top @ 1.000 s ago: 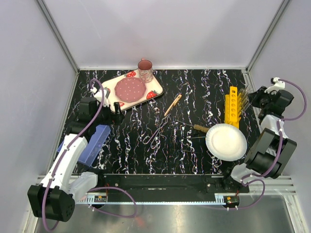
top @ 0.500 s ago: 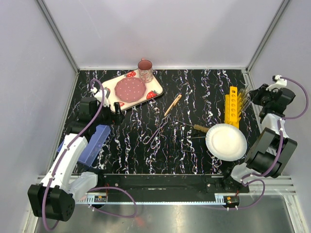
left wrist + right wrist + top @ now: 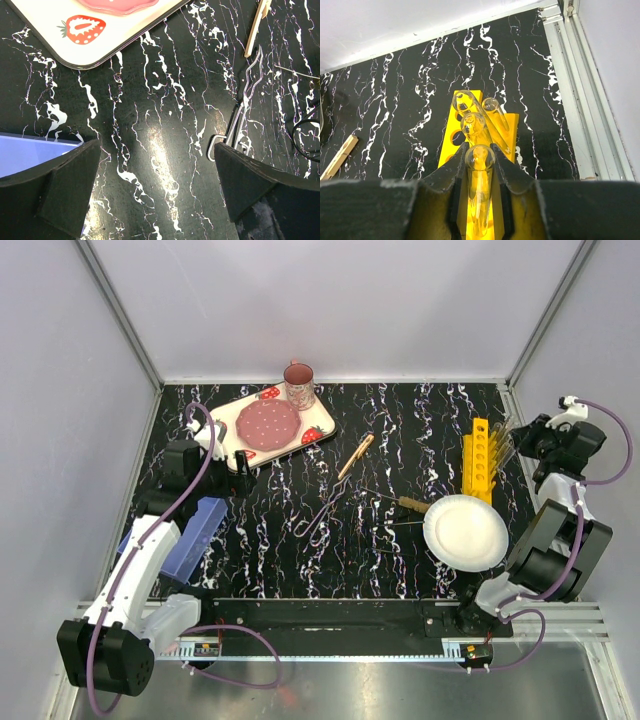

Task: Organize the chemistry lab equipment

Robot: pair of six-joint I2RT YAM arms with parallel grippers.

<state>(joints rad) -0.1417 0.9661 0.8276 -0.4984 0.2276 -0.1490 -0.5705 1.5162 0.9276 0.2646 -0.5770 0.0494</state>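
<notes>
Test tube (image 3: 480, 200) sits clamped between the right gripper's (image 3: 479, 162) fingers, directly over the yellow rack (image 3: 451, 145). More tubes (image 3: 472, 123) lean in that rack. Left gripper (image 3: 157, 181) hangs well left of the rack with its jaws wide and empty. Wire tong (image 3: 241, 120) lies on the table between that gripper and the rack.

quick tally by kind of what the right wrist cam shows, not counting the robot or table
test tubes: 4
yellow rack: 1
wooden stick: 1
total: 6
</notes>
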